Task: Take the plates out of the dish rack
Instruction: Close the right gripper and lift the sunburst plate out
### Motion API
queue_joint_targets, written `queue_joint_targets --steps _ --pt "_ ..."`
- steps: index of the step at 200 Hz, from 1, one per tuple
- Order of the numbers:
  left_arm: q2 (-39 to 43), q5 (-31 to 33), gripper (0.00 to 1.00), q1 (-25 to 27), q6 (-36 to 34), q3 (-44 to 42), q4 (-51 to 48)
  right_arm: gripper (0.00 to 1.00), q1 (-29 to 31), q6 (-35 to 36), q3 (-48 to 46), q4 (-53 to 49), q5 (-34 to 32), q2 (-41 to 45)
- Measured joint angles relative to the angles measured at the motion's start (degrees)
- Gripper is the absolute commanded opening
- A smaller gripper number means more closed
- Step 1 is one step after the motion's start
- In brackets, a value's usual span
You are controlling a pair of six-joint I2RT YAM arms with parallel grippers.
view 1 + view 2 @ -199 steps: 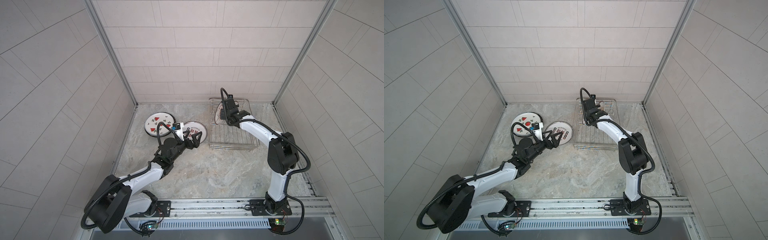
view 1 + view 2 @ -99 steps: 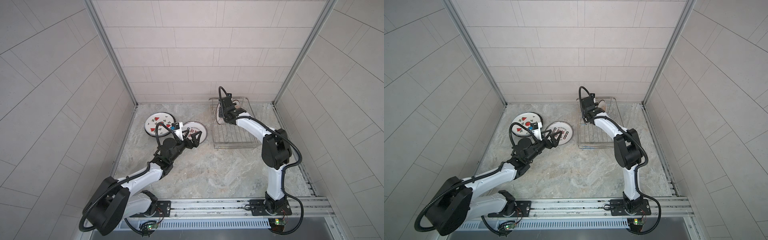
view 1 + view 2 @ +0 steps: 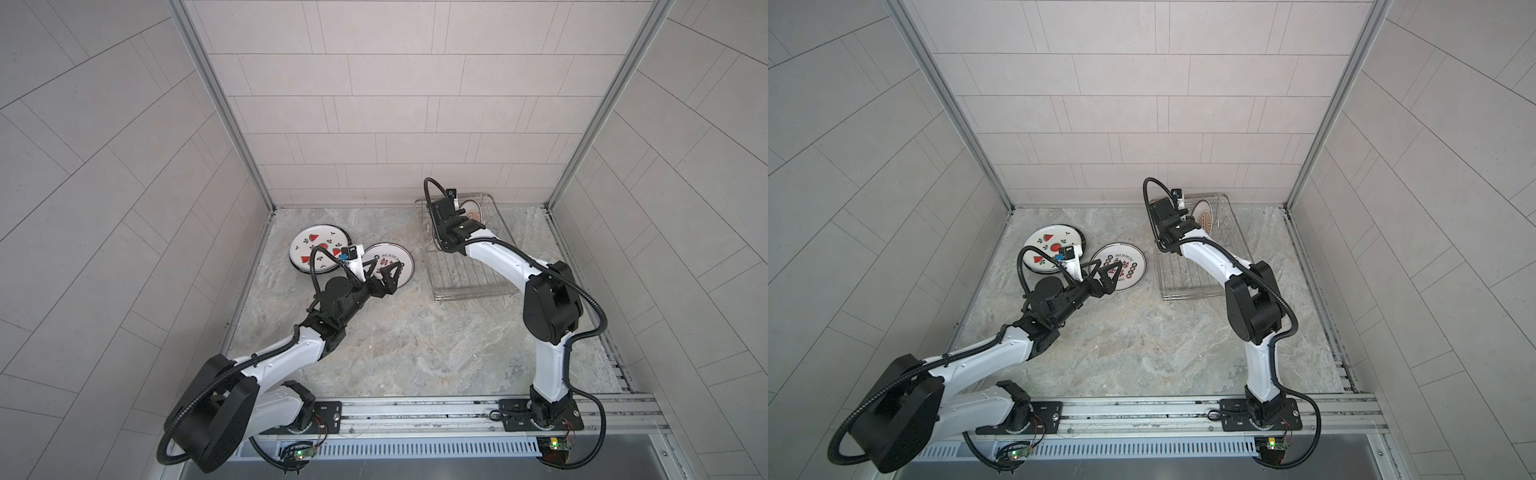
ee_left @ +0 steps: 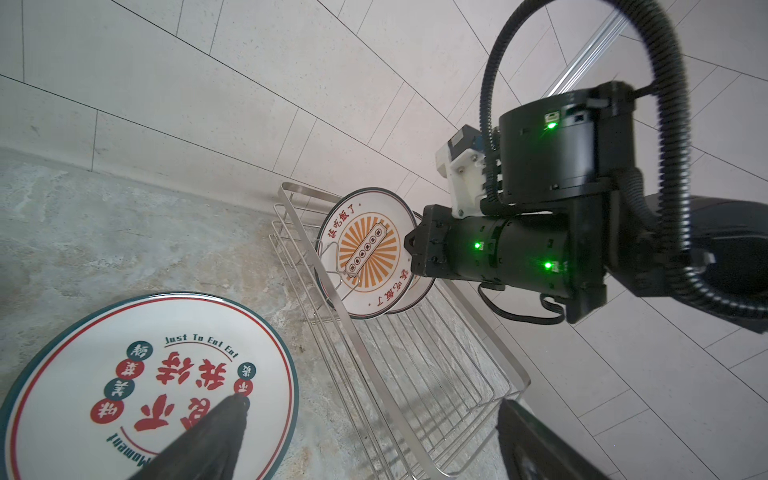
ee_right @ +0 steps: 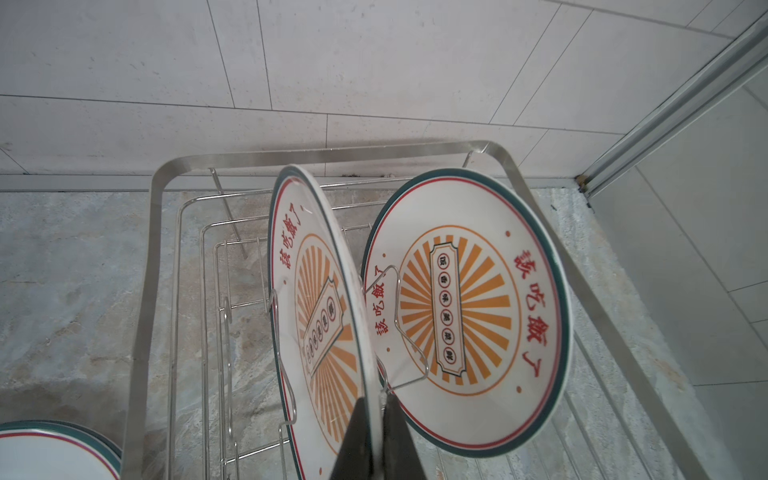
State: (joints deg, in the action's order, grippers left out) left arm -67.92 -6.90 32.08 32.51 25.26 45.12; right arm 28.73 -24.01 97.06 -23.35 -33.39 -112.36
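Note:
The dish rack [image 3: 469,286] [image 3: 1187,291] stands at the back right. Two sunburst plates stand upright among its tines at the far end. My right gripper [image 5: 376,401] [image 3: 1187,216] is shut on the rim of the nearer sunburst plate [image 5: 316,311] [image 4: 365,257]. The farther sunburst plate [image 5: 469,316] leans just behind it. On the floor to the left lie a watermelon plate [image 3: 318,245] [image 3: 1050,245] and a red-character plate [image 3: 392,255] [image 4: 145,374]. My left gripper [image 3: 388,266] [image 3: 1111,264] [image 4: 370,405] hovers open over the red-character plate's near edge, holding nothing.
The rack's metal rim [image 5: 141,291] [image 4: 361,353] sits close to the tiled back wall and right corner post. The watermelon plate seems to rest on a dark-rimmed plate [image 3: 305,272]. Marble floor stretches toward the front rail.
The right gripper has moved to the left in the rack and closed on the nearer sunburst plate's rim. The left arm has stayed in place, open.

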Motion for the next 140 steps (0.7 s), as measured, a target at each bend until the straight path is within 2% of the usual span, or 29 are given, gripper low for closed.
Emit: queue_joint_targets --steps 37,76,111,140 --pt "0.1 0.7 1.00 0.0 0.0 -0.1 0.0 0.02 1.3 2.4 -0.6 0.1 -4.5 3.7" --pt "-0.3 1.0 1.00 0.0 0.2 -0.2 0.6 0.02 1.3 4.6 -7.6 2.8 -5.7 12.7" --pt "-2.7 0.7 1.00 0.0 1.0 -0.1 2.6 0.01 1.2 5.3 -16.4 5.2 -3.7 23.2" --pt "-3.4 0.5 1.00 0.0 1.4 -0.2 3.1 0.00 0.5 5.3 -24.0 7.7 1.0 31.8"
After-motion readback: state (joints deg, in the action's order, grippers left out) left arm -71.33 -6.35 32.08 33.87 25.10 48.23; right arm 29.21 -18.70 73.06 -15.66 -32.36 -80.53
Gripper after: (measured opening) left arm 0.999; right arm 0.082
